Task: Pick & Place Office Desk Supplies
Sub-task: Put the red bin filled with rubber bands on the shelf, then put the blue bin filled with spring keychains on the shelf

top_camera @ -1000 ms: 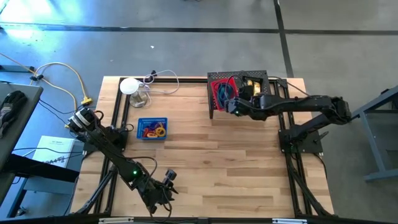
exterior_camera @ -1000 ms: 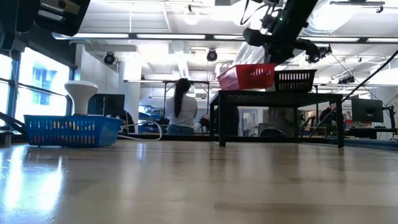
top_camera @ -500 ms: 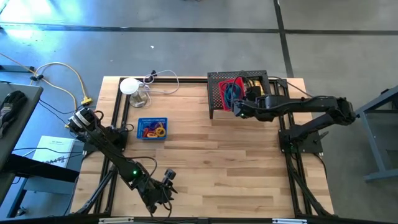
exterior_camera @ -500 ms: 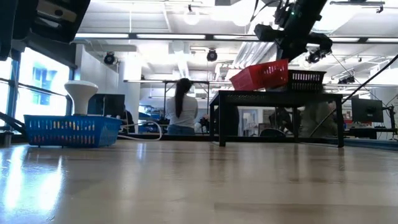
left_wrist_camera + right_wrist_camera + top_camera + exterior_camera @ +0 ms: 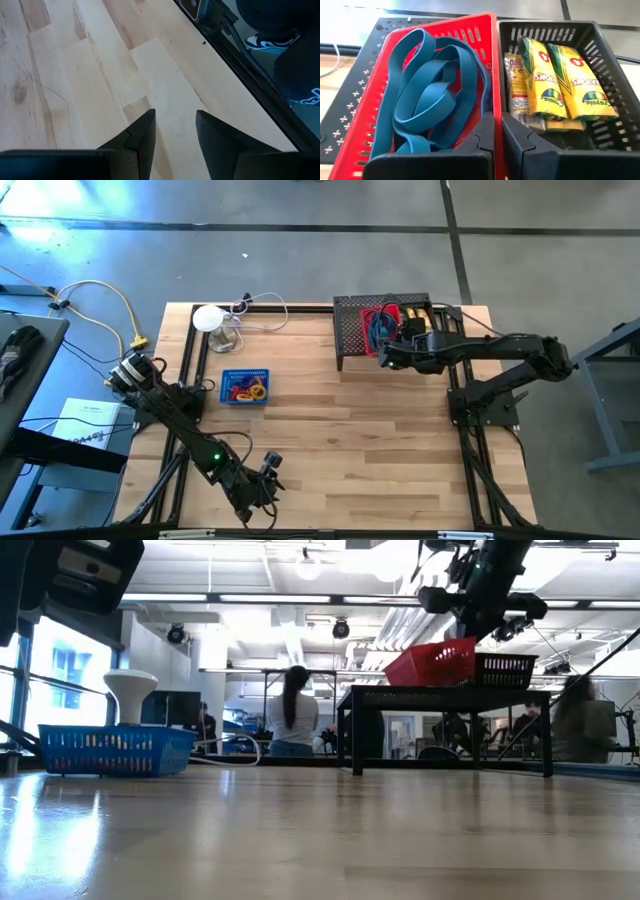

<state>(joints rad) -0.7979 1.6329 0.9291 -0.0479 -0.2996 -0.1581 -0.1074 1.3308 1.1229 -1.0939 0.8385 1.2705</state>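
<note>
A red basket (image 5: pixel 445 22) with blue elastic loops (image 5: pixel 430 90) sits tilted on the black mesh shelf (image 5: pixel 350 345) at the table's far right. It is close against a black basket (image 5: pixel 600 50) of yellow crayon boxes (image 5: pixel 560 80). My right gripper (image 5: pixel 497 135) is shut on the red basket (image 5: pixel 430 662). A blue basket (image 5: pixel 245 387) with purple and orange rings rests on the table, left of centre. My left gripper (image 5: pixel 175 135) stands open over bare wood near the table's front edge (image 5: pixel 270 465). My right gripper pinches the red basket's side wall (image 5: pixel 493 100), the one next to the black basket. One finger is inside the red basket and one outside. The fingers slant down from the table's near right side. The basket is tilted, held side raised, its other side on the shelf.
A white round device (image 5: pixel 208 318) with a cable stands at the far left of the table. People show in the room beyond the table in the low view. Bare wood lies between the blue basket and the shelf.
My right gripper has gone toward the table's right edge with the red basket. The basket has slid along the shelf top up to the black basket and tipped, its held side now higher.
</note>
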